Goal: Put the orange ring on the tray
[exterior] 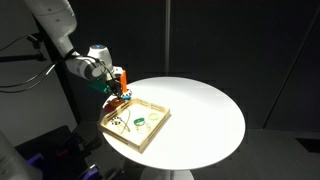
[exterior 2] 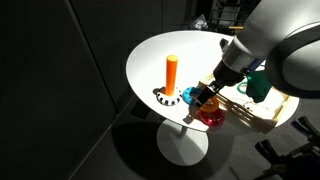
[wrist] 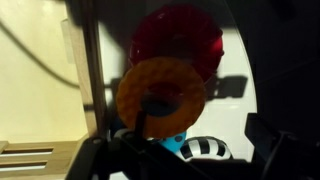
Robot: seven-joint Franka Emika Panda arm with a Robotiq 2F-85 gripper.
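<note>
orange ring (wrist: 160, 92), centre of wrist view, below a red ring (wrist: 180, 40), jaws spread at the lower corners; wood tray (exterior: 155, 125) at left on white bench (exterior: 210, 110).

A white round table (exterior 2: 195, 50) stood against a dark background. Near its front-left edge an orange peg (exterior 2: 171, 73) stood upright on a black-and-white base (exterior 2: 163, 98). Just beside the base lay a blue ring (exterior 2: 190, 96), and a red ring (exterior 2: 213, 116) sat at the front edge. The robot arm (exterior 2: 285, 45) reached down from the right, its gripper (exterior 2: 200, 102) low over these rings with jaws spread. A small orange ring (exterior 2: 208, 99) showed at the fingers; contact could not be told. The tray (exterior 2: 262, 114) lay at the table's right edge.
</note>
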